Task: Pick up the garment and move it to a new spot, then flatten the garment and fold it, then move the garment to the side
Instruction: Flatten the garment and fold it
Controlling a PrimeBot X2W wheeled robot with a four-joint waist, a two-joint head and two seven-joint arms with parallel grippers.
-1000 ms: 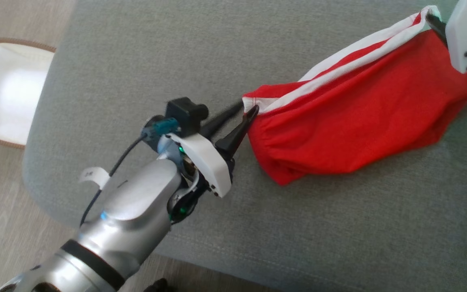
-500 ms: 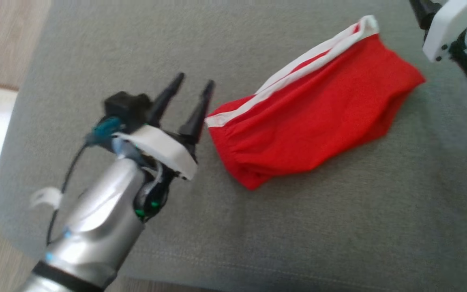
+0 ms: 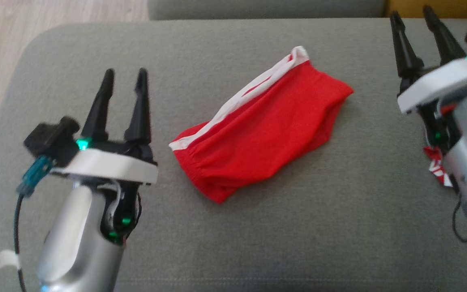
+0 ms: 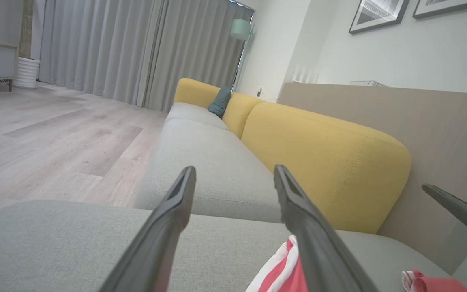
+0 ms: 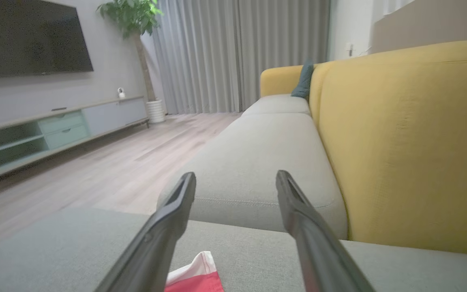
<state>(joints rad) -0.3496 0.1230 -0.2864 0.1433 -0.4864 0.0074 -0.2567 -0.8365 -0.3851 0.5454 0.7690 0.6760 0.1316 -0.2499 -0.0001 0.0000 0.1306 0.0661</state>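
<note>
The garment point(image 3: 258, 129), red with a white band along its upper edge, lies folded on the grey sofa cushion point(image 3: 298, 227), free of both grippers. My left gripper point(image 3: 125, 75) is open to the garment's left, fingers empty. Open too, my right gripper point(image 3: 414, 14) is off to the garment's right. The left wrist view catches the garment's striped edge point(image 4: 278, 267) beside that gripper's point(image 4: 233, 172) right finger. In the right wrist view a corner of the garment point(image 5: 197, 273) peeks between the fingers of that gripper point(image 5: 235, 176).
Another red and white cloth point(image 3: 436, 164) lies beside my right arm, also seen as a bundle point(image 4: 432, 282) in the left wrist view. The yellow sofa back point(image 4: 330, 162) runs behind the cushion. Wooden floor point(image 3: 55, 16) lies beyond the cushion's left edge.
Both grippers let go of the garment's ends and drew back apart, and it dropped flat onto the cushion. The head camera has also shifted, so the whole picture moved.
</note>
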